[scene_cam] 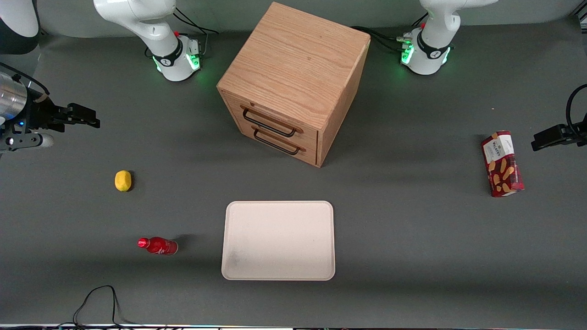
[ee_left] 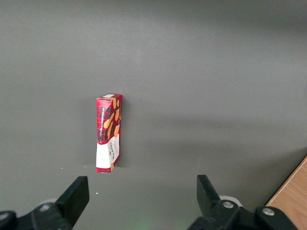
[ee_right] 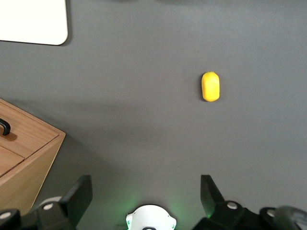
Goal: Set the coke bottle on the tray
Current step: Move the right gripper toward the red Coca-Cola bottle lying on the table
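Red coke bottle (scene_cam: 157, 245) beside tray (scene_cam: 278, 240); gripper (scene_cam: 85, 115) aloft.

The biscuit box (scene_cam: 502, 163) is showing a white label reading "Walkers". White lettering is sitting on the coke bottle (scene_cam: 158, 246), too small for reading.

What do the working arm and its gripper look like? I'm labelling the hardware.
The right arm is glossy white with a green-lit base and black cables. Its gripper, up above the lemon, is black with two blocky fingers and a silver cylindrical wrist.
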Motion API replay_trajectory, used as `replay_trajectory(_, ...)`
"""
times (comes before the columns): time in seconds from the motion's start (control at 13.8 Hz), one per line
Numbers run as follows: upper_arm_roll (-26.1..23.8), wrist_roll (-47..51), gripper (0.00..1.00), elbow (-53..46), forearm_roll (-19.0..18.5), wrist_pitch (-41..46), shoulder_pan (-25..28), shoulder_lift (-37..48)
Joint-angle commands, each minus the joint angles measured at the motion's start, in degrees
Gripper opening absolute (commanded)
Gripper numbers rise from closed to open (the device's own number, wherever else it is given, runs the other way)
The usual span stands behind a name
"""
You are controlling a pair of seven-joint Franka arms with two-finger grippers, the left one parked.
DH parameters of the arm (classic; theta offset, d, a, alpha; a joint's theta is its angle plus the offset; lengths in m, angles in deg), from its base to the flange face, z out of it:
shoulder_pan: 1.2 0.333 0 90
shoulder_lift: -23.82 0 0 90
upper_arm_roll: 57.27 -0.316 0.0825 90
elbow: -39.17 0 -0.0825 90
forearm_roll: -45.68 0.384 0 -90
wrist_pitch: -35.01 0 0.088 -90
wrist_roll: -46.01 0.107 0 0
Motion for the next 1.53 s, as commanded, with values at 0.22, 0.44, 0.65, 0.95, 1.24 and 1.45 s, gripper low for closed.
replay_trajectory(0.22,-3.21,-1.82,1.0,-2.09,1.34,1.54,-3.61,-0.62)
replay_trajectory(0.44,-3.13,-1.99,1.0,-2.36,1.34,1.54,-3.61,-0.8)
replay_trajectory(0.65,-3.21,-1.2,1.0,-2.97,1.34,1.63,-3.52,-0.89)
replay_trajectory(0.95,-3.21,-1.29,1.0,-7.26,1.34,3.82,-3.43,-3.25)
replay_trajectory(1.24,-3.3,-1.2,1.0,-23.76,1.25,9.54,-3.52,-15.97)
replay_trajectory(1.45,-6.89,2.12,1.0,-31.87,0.9,9.54,-3.52,-23.89)
